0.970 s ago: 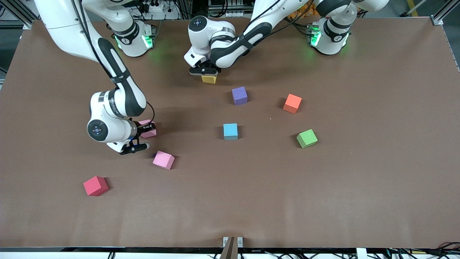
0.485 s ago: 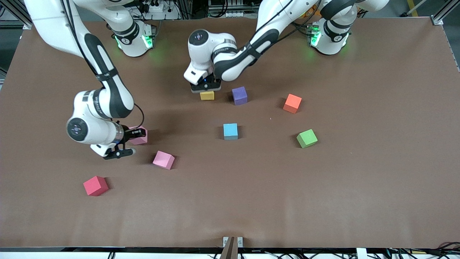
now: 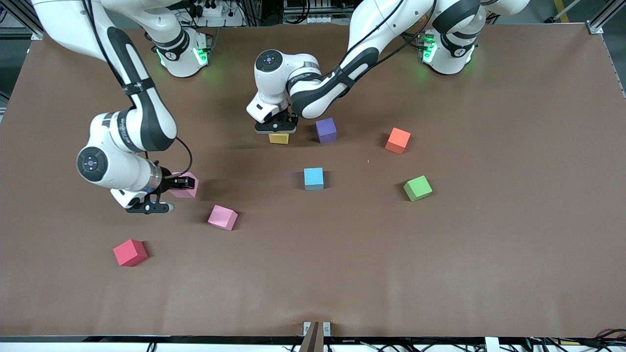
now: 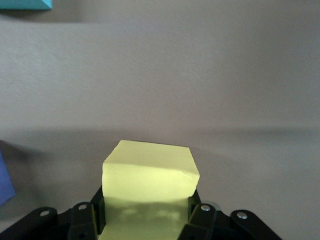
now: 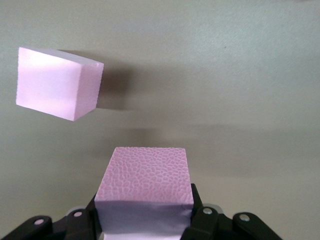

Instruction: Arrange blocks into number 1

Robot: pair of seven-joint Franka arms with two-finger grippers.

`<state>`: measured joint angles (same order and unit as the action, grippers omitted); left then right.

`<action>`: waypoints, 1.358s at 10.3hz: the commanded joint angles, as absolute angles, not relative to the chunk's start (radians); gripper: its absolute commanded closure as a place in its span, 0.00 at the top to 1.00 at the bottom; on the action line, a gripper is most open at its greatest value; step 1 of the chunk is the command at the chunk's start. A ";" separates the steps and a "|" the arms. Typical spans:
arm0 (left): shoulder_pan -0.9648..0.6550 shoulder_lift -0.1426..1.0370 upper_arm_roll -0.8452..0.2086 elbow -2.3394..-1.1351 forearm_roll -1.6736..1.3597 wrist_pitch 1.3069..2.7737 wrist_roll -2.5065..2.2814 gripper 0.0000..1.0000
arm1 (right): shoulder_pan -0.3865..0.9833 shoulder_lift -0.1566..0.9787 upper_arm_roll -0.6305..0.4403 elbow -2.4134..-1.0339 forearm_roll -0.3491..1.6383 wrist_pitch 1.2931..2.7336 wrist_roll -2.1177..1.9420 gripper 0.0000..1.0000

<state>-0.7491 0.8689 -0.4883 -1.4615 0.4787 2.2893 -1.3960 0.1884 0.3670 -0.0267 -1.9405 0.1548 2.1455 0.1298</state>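
My left gripper (image 3: 278,131) is shut on the yellow block (image 3: 279,139) (image 4: 150,172), which it holds beside the purple block (image 3: 325,130). My right gripper (image 3: 183,185) is shut on a pink block (image 3: 188,191) (image 5: 145,187), near the right arm's end of the table. A second pink block (image 3: 222,217) (image 5: 57,84) lies on the table close by, nearer to the front camera. The light blue block (image 3: 313,178) sits near the table's middle, and a corner of it shows in the left wrist view (image 4: 25,4).
A red cube (image 3: 130,252) lies nearer to the front camera than the right gripper. An orange cube (image 3: 397,140) and a green cube (image 3: 417,187) sit toward the left arm's end. The brown table (image 3: 440,274) is bare along its front.
The left gripper carried the yellow block toward the front camera, to beside the purple block. The right gripper drew its pink block toward the right arm's end of the table.
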 commanded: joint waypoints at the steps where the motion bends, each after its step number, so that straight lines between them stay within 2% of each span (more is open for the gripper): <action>1: -0.770 0.893 -0.482 -1.419 0.454 2.266 -1.365 0.00 | 0.199 0.351 -0.026 -1.945 0.161 2.143 0.218 0.67; 4: -0.770 0.902 -0.477 -1.419 0.454 2.266 -1.364 0.00 | 0.209 0.353 -0.026 -1.942 0.161 2.143 0.219 0.67; 5: -0.770 0.902 -0.477 -1.419 0.454 2.266 -1.365 0.40 | 0.213 0.353 -0.026 -1.942 0.161 2.141 0.225 0.67; 6: -0.772 0.902 -0.476 -1.420 0.456 2.266 -1.365 0.99 | 0.215 0.353 -0.026 -1.944 0.163 2.143 0.235 0.67; 11: -0.778 0.865 -0.476 -1.420 0.453 2.225 -1.401 1.00 | 0.222 0.351 -0.023 -1.947 0.163 2.143 0.275 0.67; 14: -0.714 0.792 -0.482 -1.431 0.405 2.159 -1.399 1.00 | 0.232 0.351 -0.023 -1.948 0.166 2.143 0.282 0.67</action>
<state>-0.7521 0.8533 -0.4839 -1.4104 0.4406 2.2099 -1.3993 0.2201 0.3670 -0.0204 -1.9403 0.1549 2.1464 0.2609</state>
